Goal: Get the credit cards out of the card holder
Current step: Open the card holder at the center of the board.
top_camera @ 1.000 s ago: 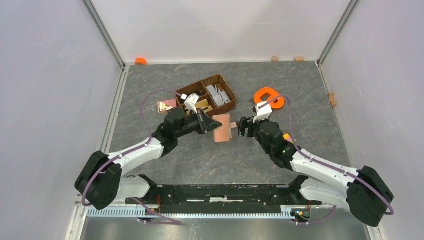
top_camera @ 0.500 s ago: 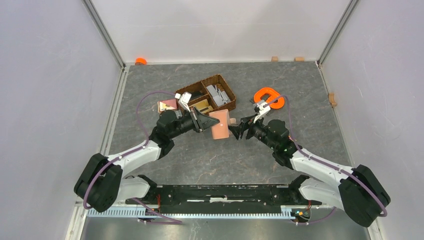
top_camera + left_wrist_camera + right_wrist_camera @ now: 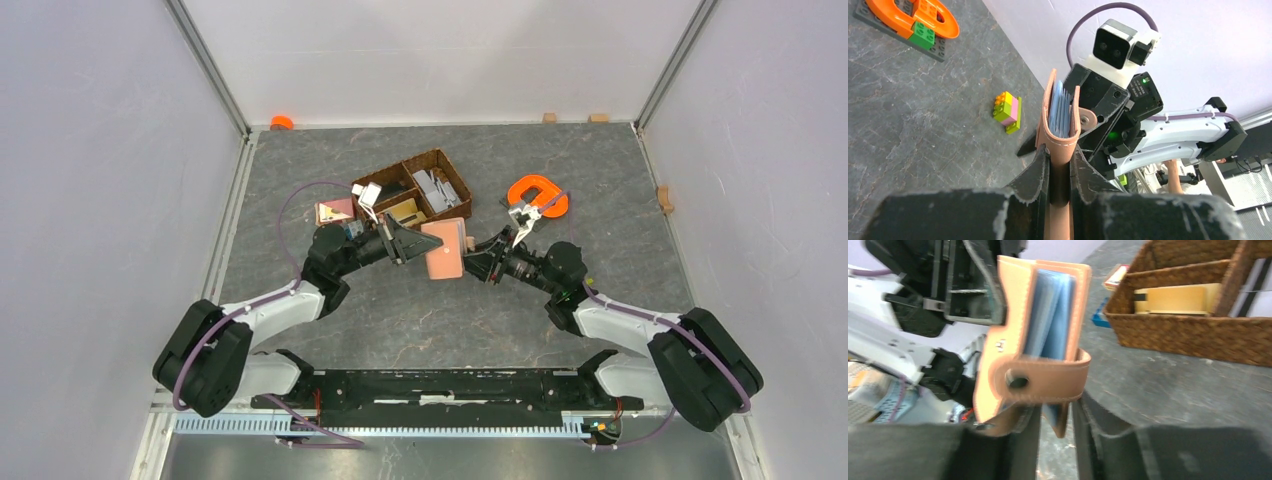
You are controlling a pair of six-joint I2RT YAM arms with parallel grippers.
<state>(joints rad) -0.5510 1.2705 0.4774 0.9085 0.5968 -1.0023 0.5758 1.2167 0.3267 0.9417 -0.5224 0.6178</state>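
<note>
Grey stone-patterned tabletop [image 3: 330, 150] fills the overhead view, with white walls around it and a wicker basket [image 3: 466, 207] towards the back. Between the two arms the card holder [image 3: 443, 250] is held up off the surface. The left gripper [image 3: 415, 243] is at its left edge and the right gripper [image 3: 478, 262] at its right edge, so both are at the holder and the line between them runs across its short width.

From the left wrist, the left gripper [image 3: 1059, 156] is clamped on the near end of the card holder [image 3: 1059, 142], one finger pressed to each face. The holder stretches straight away from it. Blue credit cards [image 3: 1060, 111] show edge-on in the open far end, which faces the right arm's wrist. The snap tab [image 3: 1088, 119] sticks out to one side. Toy bricks [image 3: 1009, 107] lie on the table beyond.

From the right wrist, the card holder [image 3: 1008, 335] stands directly ahead with its mouth towards the camera. The credit cards [image 3: 1050, 315] are fanned inside, and the strap [image 3: 1048, 380] crosses below them. The right gripper [image 3: 1055, 415] has its jaws narrowly apart, astride the holder's lower corner. They do not pinch it or a card. Judging by this, the cards must leave towards the right arm, across the holder's width.
</note>
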